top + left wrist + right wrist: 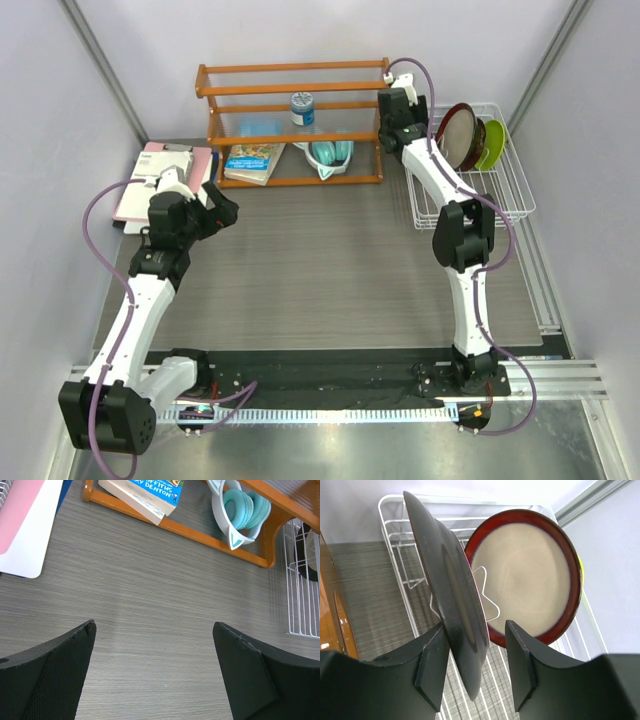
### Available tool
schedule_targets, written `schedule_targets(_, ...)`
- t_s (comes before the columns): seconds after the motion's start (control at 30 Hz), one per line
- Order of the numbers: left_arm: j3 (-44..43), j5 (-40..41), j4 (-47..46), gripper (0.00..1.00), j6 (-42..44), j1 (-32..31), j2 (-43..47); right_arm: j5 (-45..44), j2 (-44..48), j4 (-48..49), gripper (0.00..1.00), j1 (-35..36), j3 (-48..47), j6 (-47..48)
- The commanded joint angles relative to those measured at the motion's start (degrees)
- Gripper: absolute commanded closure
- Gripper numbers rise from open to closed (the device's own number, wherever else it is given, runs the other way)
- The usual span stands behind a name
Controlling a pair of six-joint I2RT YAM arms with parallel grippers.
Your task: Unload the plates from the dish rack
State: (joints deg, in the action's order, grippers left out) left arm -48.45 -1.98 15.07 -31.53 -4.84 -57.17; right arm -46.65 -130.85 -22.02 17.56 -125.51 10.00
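The white wire dish rack (505, 195) stands at the far right. In it the dark grey-brown plate (447, 575) stands on edge in front of the larger dark red-rimmed plate (525, 575). A lime green plate (496, 143) shows behind them, as a sliver in the right wrist view (581, 572). The small patterned red plate is hidden. My right gripper (475, 662) is open and straddles the dark plate's lower rim; the left finger (432, 665) is against the plate's back, the right finger (520, 660) stands off. My left gripper (154, 625) is open and empty above bare table.
The orange wooden shelf (290, 120) stands left of the rack with a book (252, 162), teal headphones (330, 155) and a jar (302, 107). A pink and white notebook (160, 180) lies at the far left. Grey walls enclose both sides.
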Motion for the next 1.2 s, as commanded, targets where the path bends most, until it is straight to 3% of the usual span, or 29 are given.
schedule_targets(0.0,-0.2,0.6,-1.8,0.0,0.4,0.0,0.7,-0.7,0.2,1.0,0.46,-1.2,-0.6,0.0)
schedule_targets(0.1,-0.2,0.7,-1.8,0.01,0.4,0.0,0.8,-0.3,-0.5,0.9,0.5,-2.0,-0.3,-0.1)
schedule_targets(0.13,-0.2,0.7,-1.8,0.0,0.3,0.0,0.7,-0.5,-0.6,0.9,0.61,-2.3,-0.1,-0.1)
schedule_targets(0.2,-0.2,0.7,-2.1,0.01,0.3,0.0,0.5,0.3,-0.7,0.9,0.67,-2.4,0.6,-0.2)
schedule_targets(0.27,-0.2,0.7,-2.0,0.01,0.4,0.0,0.0,0.4,-1.2,0.9,0.86,-2.6,0.7,-0.4)
schedule_targets(0.37,-0.2,0.6,-2.0,0.01,0.4,0.0,-0.1,0.3,-1.5,0.9,0.97,-2.6,0.8,-0.6)
schedule_targets(0.63,-0.2,0.1,-1.9,0.01,0.4,-0.1,-0.7,-3.2,-1.3,1.5,0.99,-2.6,1.6,-1.4)
schedule_targets(1.17,-0.8,-1.5,-2.3,0.01,-0.1,0.0,-0.7,-14.7,10.3,10.5,0.99,-1.7,3.9,6.3)
